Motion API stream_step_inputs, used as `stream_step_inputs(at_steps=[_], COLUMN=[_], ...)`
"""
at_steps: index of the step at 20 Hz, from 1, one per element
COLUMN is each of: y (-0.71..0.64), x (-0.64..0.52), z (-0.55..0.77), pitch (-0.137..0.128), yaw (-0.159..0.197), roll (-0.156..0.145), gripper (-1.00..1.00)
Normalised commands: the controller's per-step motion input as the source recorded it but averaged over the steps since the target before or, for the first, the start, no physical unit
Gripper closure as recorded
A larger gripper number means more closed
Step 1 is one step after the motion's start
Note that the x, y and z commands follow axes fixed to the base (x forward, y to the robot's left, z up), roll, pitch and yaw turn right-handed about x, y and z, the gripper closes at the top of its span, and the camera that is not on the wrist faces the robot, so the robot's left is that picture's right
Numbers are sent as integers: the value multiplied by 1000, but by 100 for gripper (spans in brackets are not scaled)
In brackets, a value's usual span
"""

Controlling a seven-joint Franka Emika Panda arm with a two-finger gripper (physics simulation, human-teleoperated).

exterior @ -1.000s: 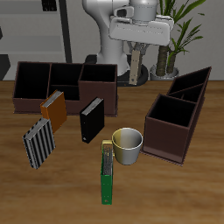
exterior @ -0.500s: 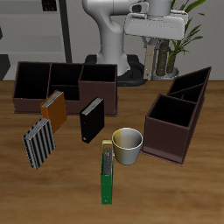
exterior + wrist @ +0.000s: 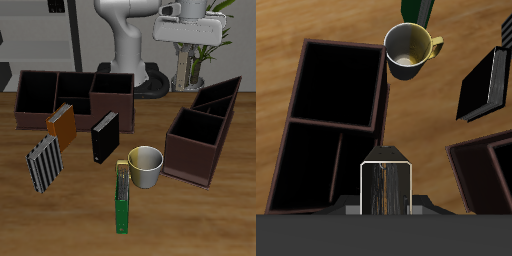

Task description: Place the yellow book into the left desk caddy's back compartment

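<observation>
Yellow book [image 3: 181, 68] hangs upright in the upper right of the exterior frame, clenched at its top by the gripper [image 3: 183, 48], high above the table [image 3: 60, 225] and touching nothing else. The wrist view looks down its narrow edge [image 3: 387, 188], with a finger pressed against each side.

Nearest the bottom edge of the exterior frame, just left of centre, a green book [image 3: 121, 196] lies end-on. Just beyond it stands a cream mug [image 3: 146, 165], open side up and close to the book's far end. At lower left a striped book [image 3: 43, 163] stands upright. Farther up, a black book [image 3: 104, 137] and an orange book [image 3: 61, 123] sit left of centre, apart from each other.

The right caddy [image 3: 203, 135] stands at mid right, near the mug. Its low square section faces the frame's bottom, and the back compartment [image 3: 222, 99] with its slanted walls lies beyond. Both look dark inside. In the wrist view this caddy [image 3: 331, 110] lies below the book and off to one side, so the book is not over the back compartment.

A long caddy [image 3: 75, 95] fills the upper left, behind the orange and black books. Behind the gripper stands a potted plant [image 3: 205, 40].
</observation>
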Motion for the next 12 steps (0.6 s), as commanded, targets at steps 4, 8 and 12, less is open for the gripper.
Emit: stream_step_inputs(at_steps=[4,8,12], y=[163,327,465], x=[92,55,18], z=[-1,-18,-81], pitch=[7,37,38], yaw=[-18,-23,-14], roll=[-15,31,56], gripper=[100,100,100])
